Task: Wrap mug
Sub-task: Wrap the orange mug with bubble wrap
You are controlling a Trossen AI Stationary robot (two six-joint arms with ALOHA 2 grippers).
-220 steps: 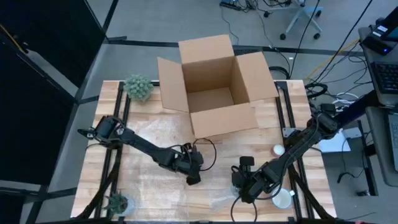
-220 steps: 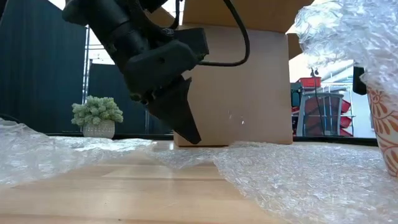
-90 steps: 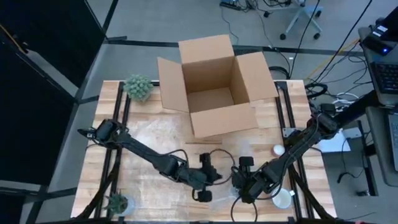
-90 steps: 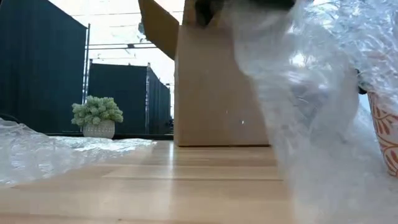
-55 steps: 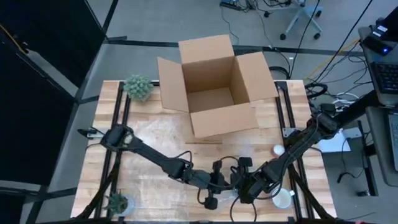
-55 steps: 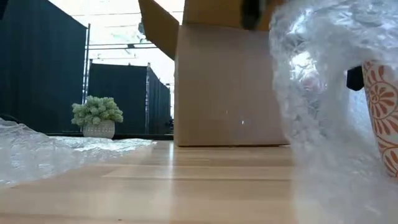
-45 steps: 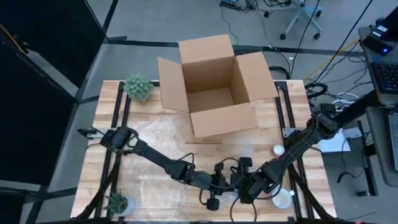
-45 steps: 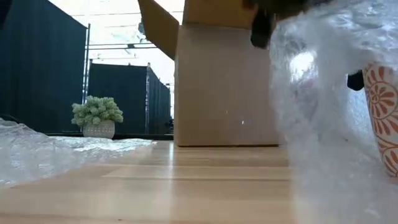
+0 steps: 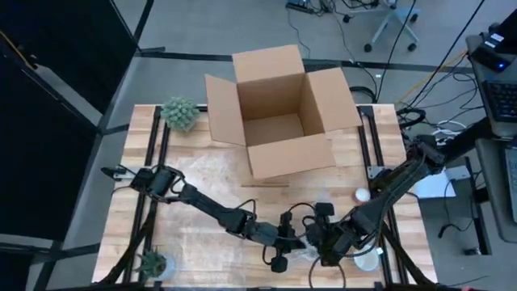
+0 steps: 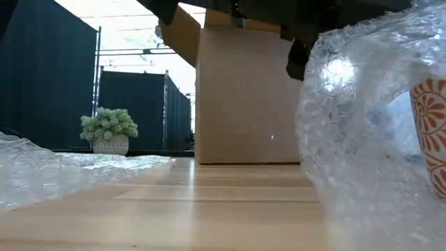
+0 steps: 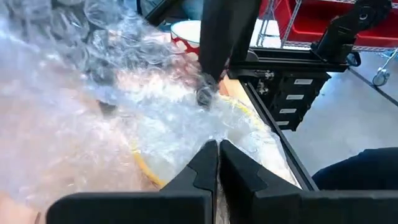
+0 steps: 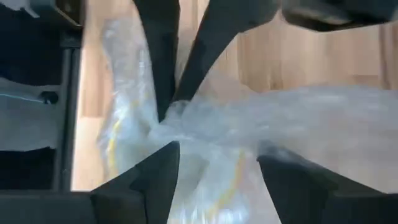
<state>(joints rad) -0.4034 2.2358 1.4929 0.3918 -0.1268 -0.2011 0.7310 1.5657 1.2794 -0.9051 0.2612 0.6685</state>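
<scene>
**Bubble wrap pulled up against the mug**

The left gripper (image 9: 292,242), fingers pressed together on a fold of bubble wrap (image 10: 362,139), has swept from mid-table to the front right, dragging the sheet with it. The wrap, partly flat earlier, now stands as a wall beside the orange-patterned mug (image 10: 431,132) near the table's front edge. The right gripper (image 9: 323,246), just beside the left, has its fingers spread around the bunched wrap in its wrist view, not closed on it. Judged from this, one side of the mug is covered; the far side remains. The cardboard box (image 9: 279,113) waits open behind.
</scene>
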